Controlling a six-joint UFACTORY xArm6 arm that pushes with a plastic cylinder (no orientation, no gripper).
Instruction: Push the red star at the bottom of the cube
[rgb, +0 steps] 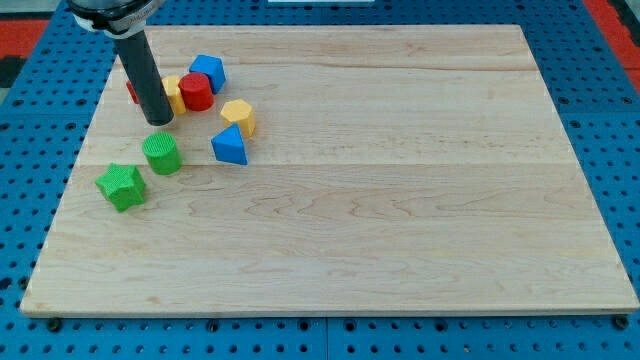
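Note:
The red star (131, 92) lies near the board's upper left, mostly hidden behind my rod; only a small red edge shows to the rod's left. The blue cube (208, 72) sits to the right of it, a little higher in the view. A red cylinder (196, 91) touches the cube's lower left side. A yellow block (174, 95) shows between the rod and the red cylinder, partly hidden. My tip (160, 121) rests on the board just below the red star and the yellow block, and above the green cylinder (161, 153).
A yellow hexagonal block (238, 117) and a blue triangular block (230, 146) lie right of my tip. A green star (121, 186) lies lower left, near the wooden board's left edge (70, 190). A blue pegboard surrounds the board.

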